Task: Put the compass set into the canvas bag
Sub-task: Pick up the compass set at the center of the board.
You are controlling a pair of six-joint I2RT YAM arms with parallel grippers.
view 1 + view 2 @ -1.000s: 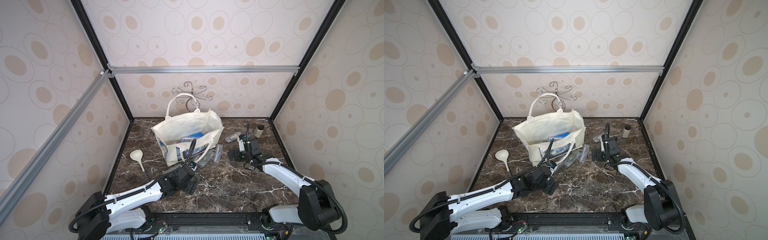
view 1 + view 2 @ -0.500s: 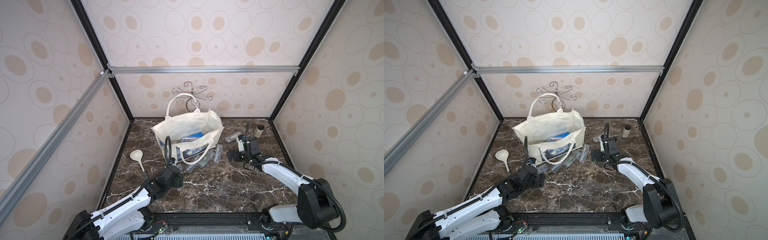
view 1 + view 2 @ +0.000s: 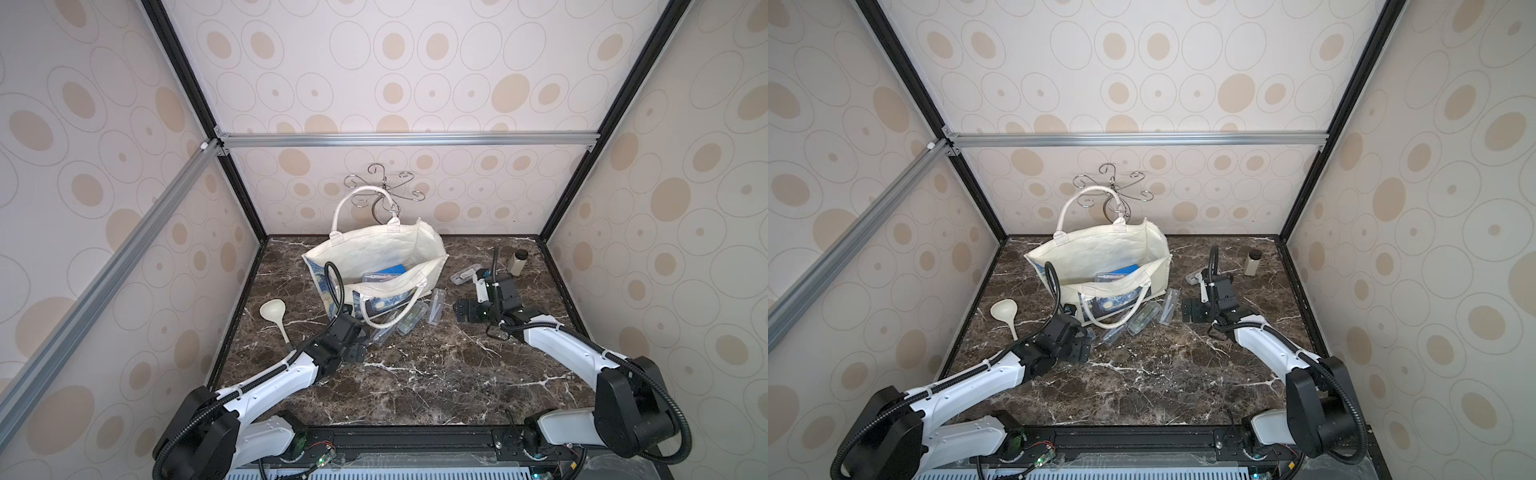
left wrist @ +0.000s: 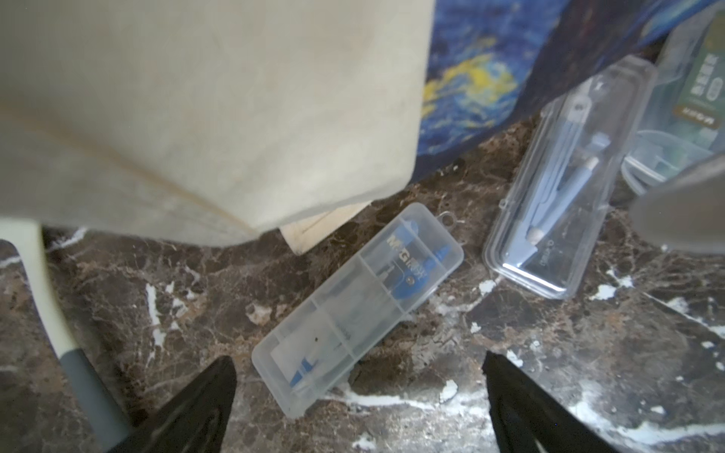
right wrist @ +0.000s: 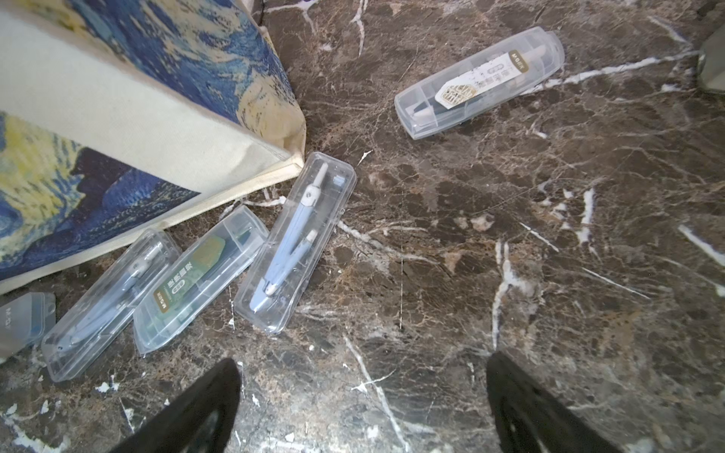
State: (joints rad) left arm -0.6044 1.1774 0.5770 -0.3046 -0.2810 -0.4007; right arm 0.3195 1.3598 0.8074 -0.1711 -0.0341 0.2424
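**Compass set flat on the counter beside the bag, both end effectors released**

The compass set point(image 4: 357, 310) is a frosted plastic box with rounded corners. Ribs divide it into compartments, and a blue printed label and blue instrument parts show through the lid. It lies flat on the dark, white-veined marble counter point(image 4: 588, 353), just outside the canvas bag point(image 4: 196, 98). The bag is coarse cream cloth with a swirling blue-and-yellow print on its side.

The box's long axis runs from the bag's bottom corner toward the left end effector point(image 4: 359, 361). The short end with the small hang tab points at the bag. The opposite end sits between the black fingers point(image 4: 204, 396), which are spread wide and grasp nothing.

Just beside it, roughly parallel, lies a glossy clear case point(image 4: 565, 188) holding a pale-blue compass.

The right end effector point(image 5: 364, 361) hovers over bare marble, also released. It is well apart from a cream-labelled case point(image 5: 478, 82).
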